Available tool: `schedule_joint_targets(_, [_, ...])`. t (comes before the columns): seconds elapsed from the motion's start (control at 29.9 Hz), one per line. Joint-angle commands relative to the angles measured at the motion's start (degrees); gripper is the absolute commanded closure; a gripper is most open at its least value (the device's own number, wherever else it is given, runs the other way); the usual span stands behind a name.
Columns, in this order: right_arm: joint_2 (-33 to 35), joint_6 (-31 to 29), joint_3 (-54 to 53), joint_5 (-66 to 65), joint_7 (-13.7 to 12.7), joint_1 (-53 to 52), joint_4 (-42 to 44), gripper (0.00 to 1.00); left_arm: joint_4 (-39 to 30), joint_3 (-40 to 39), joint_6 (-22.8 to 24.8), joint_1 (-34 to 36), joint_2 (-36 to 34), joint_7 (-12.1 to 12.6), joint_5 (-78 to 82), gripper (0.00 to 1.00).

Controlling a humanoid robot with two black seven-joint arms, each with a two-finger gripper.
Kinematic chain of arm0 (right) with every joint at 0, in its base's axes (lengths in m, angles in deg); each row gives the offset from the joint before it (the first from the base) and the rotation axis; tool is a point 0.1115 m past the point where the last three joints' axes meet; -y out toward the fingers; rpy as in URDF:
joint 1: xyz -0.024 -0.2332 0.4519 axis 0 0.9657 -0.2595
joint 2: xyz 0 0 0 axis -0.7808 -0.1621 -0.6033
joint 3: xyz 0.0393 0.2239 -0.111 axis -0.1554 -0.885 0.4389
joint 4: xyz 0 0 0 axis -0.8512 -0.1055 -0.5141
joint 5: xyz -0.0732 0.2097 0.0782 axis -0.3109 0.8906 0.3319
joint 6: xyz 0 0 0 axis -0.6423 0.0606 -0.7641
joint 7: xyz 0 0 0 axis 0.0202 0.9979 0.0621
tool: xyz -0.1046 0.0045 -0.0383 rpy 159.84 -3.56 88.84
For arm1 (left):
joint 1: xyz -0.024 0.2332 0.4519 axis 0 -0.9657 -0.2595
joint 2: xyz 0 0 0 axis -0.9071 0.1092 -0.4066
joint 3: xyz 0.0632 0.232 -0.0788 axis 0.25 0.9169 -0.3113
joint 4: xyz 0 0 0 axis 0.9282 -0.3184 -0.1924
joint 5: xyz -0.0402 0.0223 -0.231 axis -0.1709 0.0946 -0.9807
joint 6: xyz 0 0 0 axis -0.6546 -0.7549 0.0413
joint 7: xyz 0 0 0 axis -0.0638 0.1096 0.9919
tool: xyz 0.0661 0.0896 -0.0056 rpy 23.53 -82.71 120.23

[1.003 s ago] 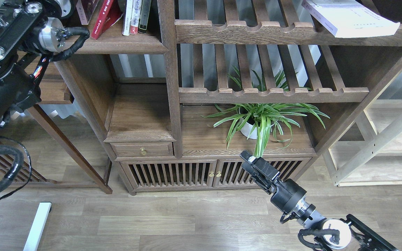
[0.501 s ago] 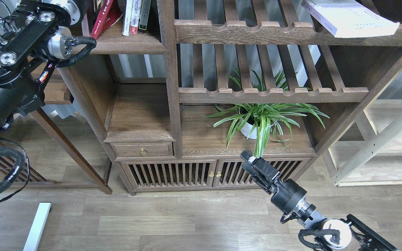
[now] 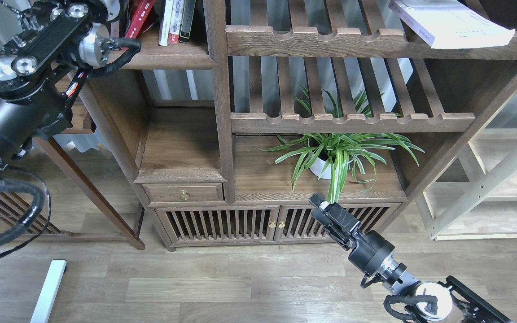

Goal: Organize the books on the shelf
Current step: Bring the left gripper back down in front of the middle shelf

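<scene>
A red book (image 3: 140, 18) leans to the right on the dark brown shelf (image 3: 168, 57) at the top left, just right of my left arm's wrist (image 3: 94, 42). The arm reaches up along the shelf's left end and its gripper runs off the top edge. A strip of the maroon book shows between my arm and the red book. A thick white-lavender book (image 3: 449, 22) lies flat on the upper slatted rack at the top right. My right gripper (image 3: 317, 202) hangs low in front of the cabinet doors, empty, too dark to tell its fingers apart.
Thin white, red and black spines (image 3: 175, 20) stand right of the red book against the bookcase post (image 3: 216, 89). A potted spider plant (image 3: 330, 157) sits on the lower board. A pale wooden frame (image 3: 487, 179) stands at the right.
My left arm has moved to the right along the shelf's left end. The red book has shifted right and stands steeper. The right arm has not moved.
</scene>
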Motion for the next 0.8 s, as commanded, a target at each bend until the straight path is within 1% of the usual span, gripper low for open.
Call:
schedule_joint_targets(0.0, [0.0,0.0,0.3,0.0,0.0,0.1,0.0,0.17,0.1,-0.1,-0.1,1.6,0.1,0.1,0.0,0.67])
schedule_joint_targets(0.17, [-0.1,0.0,0.7,-0.1,0.0,0.1,0.0,0.17,-0.1,-0.5,-0.1,3.0,-0.2,0.1,-0.1,0.64])
schedule_joint_targets(0.47, [0.6,0.0,0.6,0.0,0.0,0.7,0.0,0.17,0.0,-1.3,-0.1,8.2,-0.6,0.1,-0.1,0.62])
schedule_joint_targets(0.6, [0.8,0.0,0.5,-0.1,0.0,0.9,0.0,0.17,-0.4,-2.5,-0.1,8.8,-0.6,0.2,-0.2,0.62])
schedule_joint_targets(0.74, [1.0,0.0,-0.3,0.0,0.0,1.1,0.3,0.16,-2.4,-3.9,-0.2,8.6,-1.7,0.1,-0.2,0.59])
schedule_joint_targets(0.77, [1.1,0.0,-0.4,0.3,0.0,1.1,0.4,0.16,-3.4,-4.1,-0.2,8.4,-2.4,0.1,-0.2,0.55])
